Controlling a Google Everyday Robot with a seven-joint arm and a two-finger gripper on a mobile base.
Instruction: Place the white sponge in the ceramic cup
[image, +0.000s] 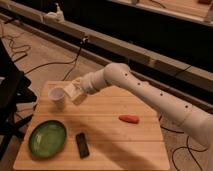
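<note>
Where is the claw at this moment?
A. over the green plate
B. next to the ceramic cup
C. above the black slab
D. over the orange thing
B: the claw, shut on the white sponge, hangs just beside the ceramic cup, not over any other thing.

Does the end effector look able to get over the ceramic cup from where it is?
Likely yes. The end effector, shut on the white sponge, hangs beside the ceramic cup, with nothing between them; the green plate lies nearer the front.
</note>
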